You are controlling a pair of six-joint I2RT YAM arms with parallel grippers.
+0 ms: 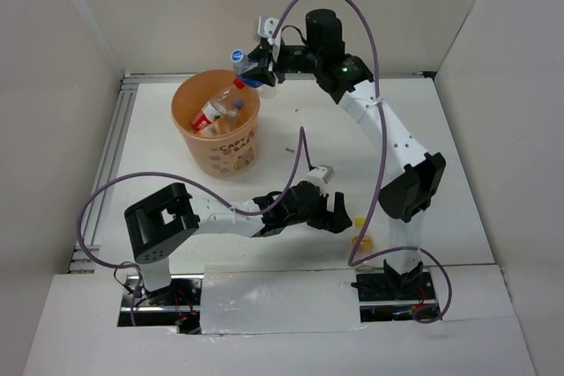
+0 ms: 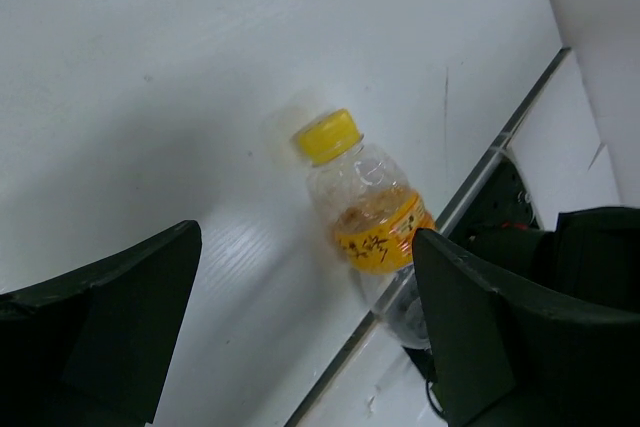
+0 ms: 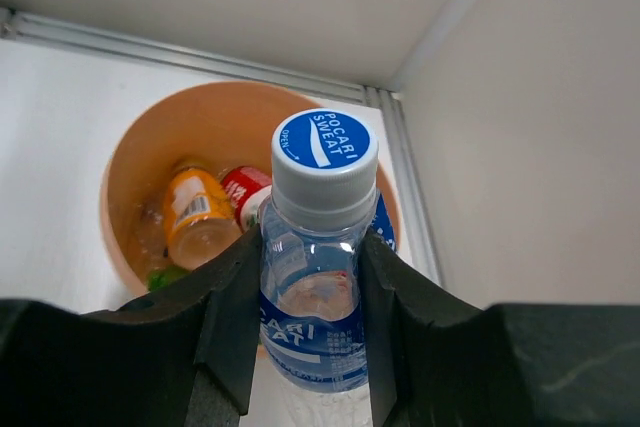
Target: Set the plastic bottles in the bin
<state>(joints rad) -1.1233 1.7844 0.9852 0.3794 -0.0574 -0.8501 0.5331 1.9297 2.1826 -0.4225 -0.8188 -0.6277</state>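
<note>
Plastic bottles are split three ways. Several lie inside the bin, which stands toward the far left corner of the worktop. The right wrist view shows an orange-labelled bottle, a red-capped bottle and a bit of green at the bottom of the tub.

One more, the blue-capped bottle, is clamped between the right fingers, which press on both sides just below its grey neck ring. It is held off the worktop, cap up, by the far right part of the bin's rim; whether it is fully over the opening I cannot tell.

A yellow-capped bottle with an orange label lies on its side close to the near edge of the worktop, right of the middle and near the right arm's base. The left fingers hang spread wide apart to the left of it, touching nothing.
</note>
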